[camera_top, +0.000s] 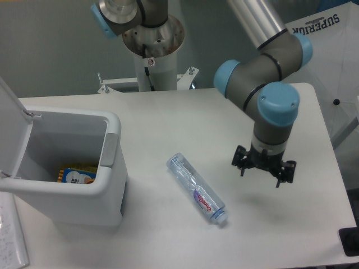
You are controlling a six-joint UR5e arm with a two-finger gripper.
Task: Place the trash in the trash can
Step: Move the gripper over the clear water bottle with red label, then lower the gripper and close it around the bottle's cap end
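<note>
Right now you have one hand hovering above the worktop toward its right edge, its two fingers spread apart and gripping nothing. One clear plastic bottle lies on its side near the middle of the front edge, well apart from the hand. One white trash can sits at the left edge with its lid open; one yellow-and-blue packet lies inside it.
</note>
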